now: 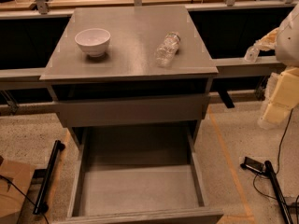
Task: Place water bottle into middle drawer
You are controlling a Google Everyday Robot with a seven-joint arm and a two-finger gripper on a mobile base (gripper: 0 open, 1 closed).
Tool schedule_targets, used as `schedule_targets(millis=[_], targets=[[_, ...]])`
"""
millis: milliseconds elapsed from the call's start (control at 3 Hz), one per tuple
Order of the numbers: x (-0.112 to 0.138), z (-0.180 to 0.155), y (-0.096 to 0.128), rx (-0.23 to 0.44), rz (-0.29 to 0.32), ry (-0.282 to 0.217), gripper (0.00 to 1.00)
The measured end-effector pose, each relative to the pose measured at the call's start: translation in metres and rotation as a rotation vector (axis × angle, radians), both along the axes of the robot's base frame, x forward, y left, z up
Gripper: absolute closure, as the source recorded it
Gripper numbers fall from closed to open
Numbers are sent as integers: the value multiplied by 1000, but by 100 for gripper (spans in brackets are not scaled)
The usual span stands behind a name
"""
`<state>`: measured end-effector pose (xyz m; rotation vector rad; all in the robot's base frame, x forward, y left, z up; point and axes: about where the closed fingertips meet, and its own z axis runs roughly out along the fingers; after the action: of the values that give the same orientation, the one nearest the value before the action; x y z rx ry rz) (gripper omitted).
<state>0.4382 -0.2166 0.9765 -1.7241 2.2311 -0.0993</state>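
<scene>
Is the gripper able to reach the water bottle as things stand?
Probably yes: the water bottle lies uncovered on the cabinet top, apart from the bowl, and the gripper hangs off to the right.

White bowl (92,41) on cabinet top (135,31); cardboard box (13,190) lower left

At the right edge, a white rounded arm (290,31) carries a cream, blocky tool (279,99).

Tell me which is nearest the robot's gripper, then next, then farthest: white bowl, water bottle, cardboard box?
Counting from the gripper at the right edge:
1. water bottle, lying on the right side of the cabinet top.
2. white bowl, on its left side.
3. cardboard box, low at far left.
</scene>
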Motion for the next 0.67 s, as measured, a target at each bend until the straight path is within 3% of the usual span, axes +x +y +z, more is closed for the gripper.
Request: schedule_targets(millis=[333, 667], targets=[[0, 0, 0, 0, 0, 0, 0], [20, 0, 3, 28, -10, -47, 0]])
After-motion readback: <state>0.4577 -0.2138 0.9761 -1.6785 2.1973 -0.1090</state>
